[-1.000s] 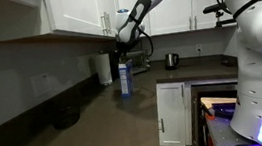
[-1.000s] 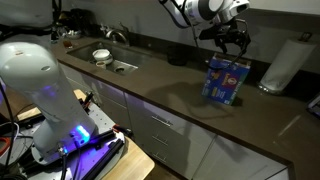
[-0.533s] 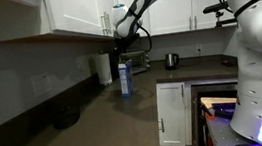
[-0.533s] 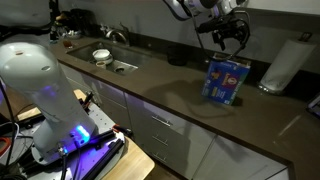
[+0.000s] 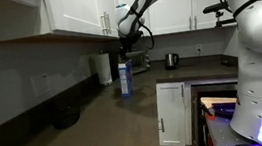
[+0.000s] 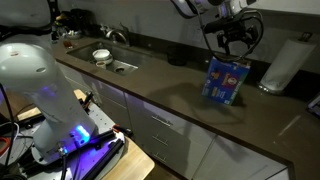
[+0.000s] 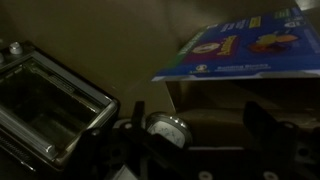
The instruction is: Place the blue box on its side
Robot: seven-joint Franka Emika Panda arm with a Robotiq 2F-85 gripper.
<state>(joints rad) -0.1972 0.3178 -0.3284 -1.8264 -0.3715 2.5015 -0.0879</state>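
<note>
The blue box stands upright on the dark counter in both exterior views (image 5: pixel 125 78) (image 6: pixel 226 80). It is blue with a white upper part and colourful print. My gripper (image 5: pixel 129 45) (image 6: pixel 237 42) hangs just above the box's top without touching it. In the wrist view the box's printed face (image 7: pixel 245 50) lies at the upper right, beyond my open, empty jaws (image 7: pixel 195 125).
A white paper towel roll (image 5: pixel 103 68) (image 6: pixel 282 65) stands close to the box by the wall. A metal kettle (image 5: pixel 172 60) sits further along the counter. A bowl (image 6: pixel 101 55) sits by the sink. A shiny metal appliance (image 7: pixel 50 95) fills the wrist view's left.
My gripper rose slightly, then shifted sideways above the box. The box has not moved.
</note>
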